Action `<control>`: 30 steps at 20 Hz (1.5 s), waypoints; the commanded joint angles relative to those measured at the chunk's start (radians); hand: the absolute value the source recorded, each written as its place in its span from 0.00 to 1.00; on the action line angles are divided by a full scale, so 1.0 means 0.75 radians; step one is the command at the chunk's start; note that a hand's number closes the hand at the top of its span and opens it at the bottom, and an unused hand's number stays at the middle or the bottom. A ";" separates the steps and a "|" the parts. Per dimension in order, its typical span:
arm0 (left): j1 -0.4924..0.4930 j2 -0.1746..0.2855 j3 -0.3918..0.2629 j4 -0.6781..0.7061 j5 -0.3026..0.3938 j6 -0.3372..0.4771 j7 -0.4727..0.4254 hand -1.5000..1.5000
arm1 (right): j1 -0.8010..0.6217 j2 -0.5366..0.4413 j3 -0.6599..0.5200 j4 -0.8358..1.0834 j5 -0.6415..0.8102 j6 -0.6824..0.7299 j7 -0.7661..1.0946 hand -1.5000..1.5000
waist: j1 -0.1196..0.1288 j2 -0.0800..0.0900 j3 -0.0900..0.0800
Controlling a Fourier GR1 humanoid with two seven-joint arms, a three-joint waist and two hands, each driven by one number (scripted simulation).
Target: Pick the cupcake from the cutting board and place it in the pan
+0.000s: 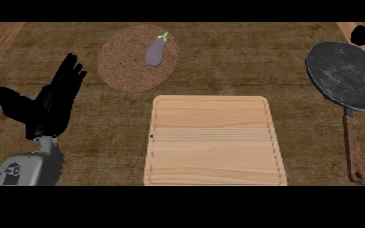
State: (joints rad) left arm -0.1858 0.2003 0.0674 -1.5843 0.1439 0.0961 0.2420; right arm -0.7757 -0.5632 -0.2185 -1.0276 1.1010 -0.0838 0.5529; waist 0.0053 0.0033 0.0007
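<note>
Cutting board [214, 140] near left robot hand [53, 102]

A single head view looks steeply down on the table [235, 43] from the robot's own side, facing toward the far edge. It sits near enough that the cutting board [214, 140] fills the near middle, while the pan [339, 75] at the table's right edge runs partly out of view.
</note>
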 commanded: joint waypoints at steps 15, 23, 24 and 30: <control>0.038 -0.037 -0.037 -0.046 -0.018 -0.034 -0.008 0.50 | -0.044 -0.128 -0.191 0.928 -0.101 -0.414 -0.603 1.00 | 0.052 0.015 0.002; 0.000 -0.034 -0.023 -0.008 -0.036 -0.019 -0.006 0.50 | 0.006 -0.166 -0.395 1.091 -0.317 -0.319 -0.714 0.00 | 0.047 0.018 0.005; -0.076 0.000 0.010 0.046 -0.001 -0.058 0.000 0.50 | -0.003 -0.190 -0.411 1.098 -0.330 -0.307 -0.753 0.00 | 0.051 0.027 0.006; -0.006 0.007 0.037 -0.018 0.020 -0.054 0.031 0.50 | 0.046 -0.150 -0.590 0.999 -0.539 -0.444 -0.987 0.00 | 0.022 0.009 0.005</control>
State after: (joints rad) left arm -0.1844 0.1802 0.0607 -1.5957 0.1266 0.0741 0.2375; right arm -0.7666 -0.6785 -0.5777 -0.2508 0.7911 -0.3817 -0.0773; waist 0.0346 0.0145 0.0044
